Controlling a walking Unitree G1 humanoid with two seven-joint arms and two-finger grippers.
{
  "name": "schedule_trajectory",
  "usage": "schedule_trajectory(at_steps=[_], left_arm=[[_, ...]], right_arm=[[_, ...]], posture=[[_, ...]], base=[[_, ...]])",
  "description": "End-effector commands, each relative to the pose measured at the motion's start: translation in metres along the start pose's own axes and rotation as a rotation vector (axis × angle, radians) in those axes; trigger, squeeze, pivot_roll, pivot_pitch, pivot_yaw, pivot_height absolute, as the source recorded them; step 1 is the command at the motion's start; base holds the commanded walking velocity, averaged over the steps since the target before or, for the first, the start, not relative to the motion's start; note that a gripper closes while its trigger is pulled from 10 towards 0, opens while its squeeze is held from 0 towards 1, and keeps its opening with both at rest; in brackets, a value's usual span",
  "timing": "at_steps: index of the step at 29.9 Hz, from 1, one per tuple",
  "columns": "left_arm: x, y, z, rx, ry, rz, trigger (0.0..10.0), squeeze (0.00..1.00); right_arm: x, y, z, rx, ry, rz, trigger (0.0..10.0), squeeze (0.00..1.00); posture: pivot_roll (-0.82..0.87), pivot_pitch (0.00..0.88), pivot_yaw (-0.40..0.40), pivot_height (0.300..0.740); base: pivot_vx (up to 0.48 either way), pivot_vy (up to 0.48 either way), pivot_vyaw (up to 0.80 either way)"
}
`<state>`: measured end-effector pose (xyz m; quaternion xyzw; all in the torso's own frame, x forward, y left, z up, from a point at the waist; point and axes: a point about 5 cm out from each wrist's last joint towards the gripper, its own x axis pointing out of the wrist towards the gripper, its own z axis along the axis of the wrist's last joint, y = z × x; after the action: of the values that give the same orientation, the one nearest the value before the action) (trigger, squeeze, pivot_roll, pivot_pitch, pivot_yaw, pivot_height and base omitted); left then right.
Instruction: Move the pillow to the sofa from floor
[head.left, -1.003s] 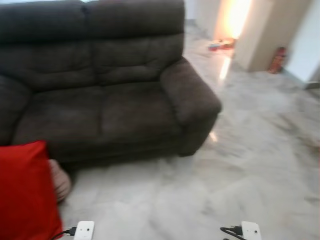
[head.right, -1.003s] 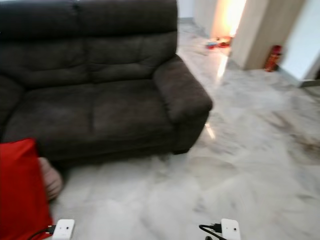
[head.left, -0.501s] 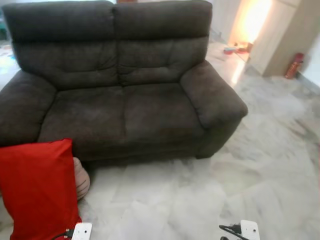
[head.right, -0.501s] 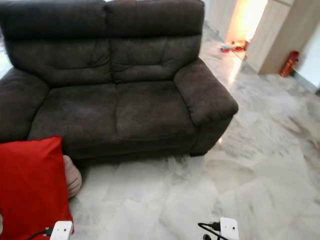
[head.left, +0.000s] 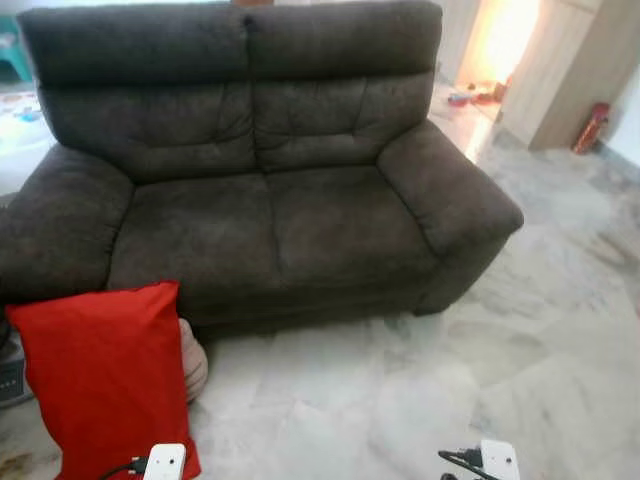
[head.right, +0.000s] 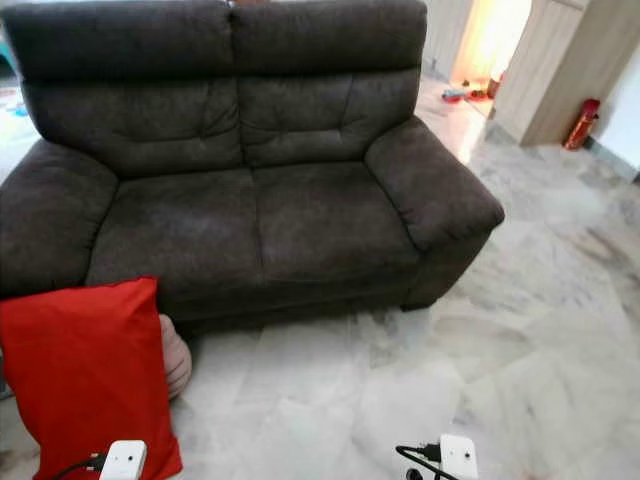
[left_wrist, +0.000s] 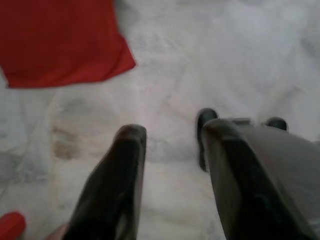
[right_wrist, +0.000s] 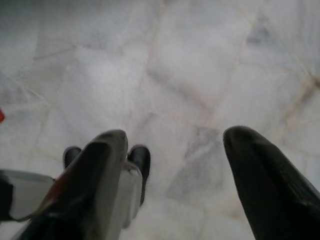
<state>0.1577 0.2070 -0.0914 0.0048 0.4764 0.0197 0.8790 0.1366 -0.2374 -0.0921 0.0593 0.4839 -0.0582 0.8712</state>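
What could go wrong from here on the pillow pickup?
1. The red pillow stands on the floor leaning at the sofa front, off to the robot's left. Both grippers hang open over bare floor, so a reach from here may fall short.
2. A pinkish object sits right behind the pillow; a grab could snag or drag it.
3. The pillow is soft and broad; the left gripper may pinch only fabric and let it slip.
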Motion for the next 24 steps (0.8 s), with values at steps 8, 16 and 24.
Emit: schedule_trajectory(at_steps=[8, 16, 24], left_arm=[[-0.0016, 0.0091, -0.0029, 0.015, 0.015, 0.023, 10.0, 0.00], [-0.0017, 0.0098, -0.0036, 0.038, 0.026, 0.026, 10.0, 0.00], [-0.0017, 0.0100, -0.0028, 0.035, 0.020, 0.028, 10.0, 0.00]], right_arm=[[0.0017, 0.0047, 0.0036, -0.050, 0.003, 0.018, 10.0, 0.00], [0.0017, 0.0050, 0.0028, -0.043, 0.005, 0.021, 10.0, 0.00], [0.0018, 0.0054, 0.0033, -0.057, 0.008, 0.027, 10.0, 0.00]], posture=[[0.07, 0.009, -0.029, 0.740], [0.07, 0.010, -0.027, 0.740], [0.07, 0.009, -0.027, 0.740]], base=[[0.000, 0.369, 0.35], [0.000, 0.093, 0.80], [0.000, 0.000, 0.80]])
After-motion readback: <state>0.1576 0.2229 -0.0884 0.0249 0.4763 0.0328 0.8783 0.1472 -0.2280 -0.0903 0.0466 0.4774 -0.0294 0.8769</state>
